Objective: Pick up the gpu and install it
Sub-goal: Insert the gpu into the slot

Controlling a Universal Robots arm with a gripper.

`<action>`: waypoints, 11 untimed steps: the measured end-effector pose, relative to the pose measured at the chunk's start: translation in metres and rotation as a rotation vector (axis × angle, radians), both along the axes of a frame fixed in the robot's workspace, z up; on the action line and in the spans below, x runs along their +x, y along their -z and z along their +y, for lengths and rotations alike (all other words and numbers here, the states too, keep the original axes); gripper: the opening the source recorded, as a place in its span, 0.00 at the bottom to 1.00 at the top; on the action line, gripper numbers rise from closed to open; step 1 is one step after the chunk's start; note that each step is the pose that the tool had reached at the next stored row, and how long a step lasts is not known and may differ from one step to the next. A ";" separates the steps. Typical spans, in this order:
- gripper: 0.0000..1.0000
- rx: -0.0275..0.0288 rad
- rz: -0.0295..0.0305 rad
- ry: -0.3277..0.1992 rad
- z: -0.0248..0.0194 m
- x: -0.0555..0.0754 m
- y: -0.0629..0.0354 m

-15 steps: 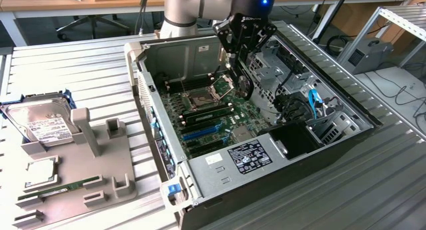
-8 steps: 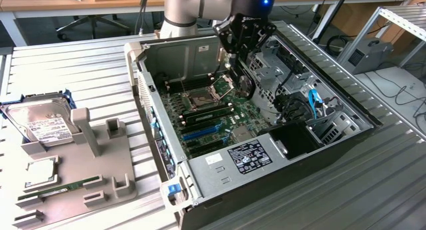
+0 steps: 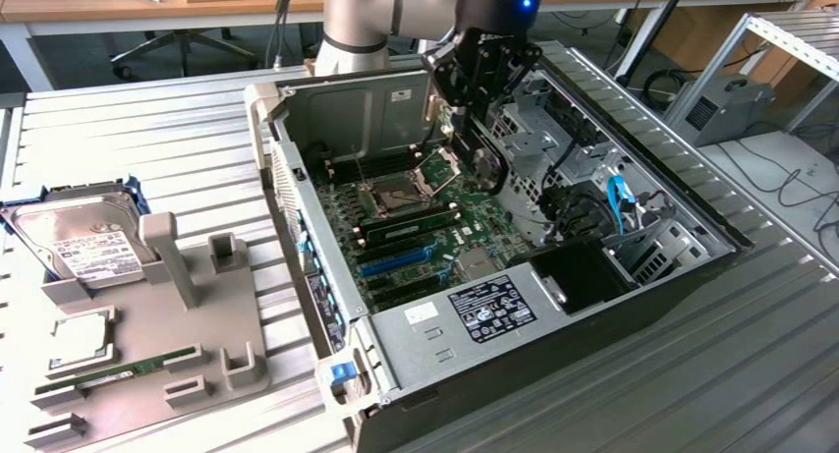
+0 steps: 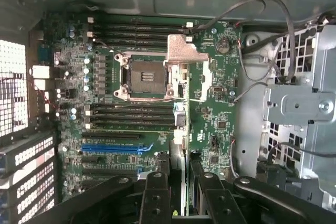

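My gripper (image 3: 481, 84) hangs inside the open computer case (image 3: 393, 335), over the far part of the green motherboard (image 3: 426, 217). It is shut on the gpu (image 3: 478, 163), a thin dark card held upright on its edge below the fingers and above the board. In the wrist view the gpu (image 4: 184, 51) runs edge-on from between the black fingers (image 4: 156, 195) to its silvery bracket, which lies over the CPU socket (image 4: 144, 77). My gripper (image 4: 181, 184) clamps the card from both sides. The blue expansion slot (image 4: 110, 148) lies off to one side of the card.
A grey parts holder (image 3: 196, 325) stands at the exterior view's left with a hard drive (image 3: 85, 242), a CPU chip (image 3: 82, 340) and a green memory stick (image 3: 118, 369). Drive cages and cables (image 3: 616, 207) line the case's right side. The power supply (image 3: 485, 311) sits at its near end.
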State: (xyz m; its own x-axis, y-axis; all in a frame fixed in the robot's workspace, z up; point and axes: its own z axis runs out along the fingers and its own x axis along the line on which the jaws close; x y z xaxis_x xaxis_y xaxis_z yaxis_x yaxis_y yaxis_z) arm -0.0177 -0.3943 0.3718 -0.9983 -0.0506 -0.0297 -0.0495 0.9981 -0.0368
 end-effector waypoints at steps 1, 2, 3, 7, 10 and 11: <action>0.26 0.0000 0.0000 -0.006 0.0000 0.000 0.0000; 0.26 0.0000 0.0000 -0.012 0.0000 0.000 0.0000; 0.26 0.0000 0.0000 -0.019 0.0000 0.000 0.0000; 0.26 0.0000 0.0000 -0.057 0.0000 0.000 0.0000; 0.26 0.0000 0.0000 -0.075 0.0000 0.001 0.0000; 0.26 0.0000 0.0000 -0.078 0.0000 0.001 0.0000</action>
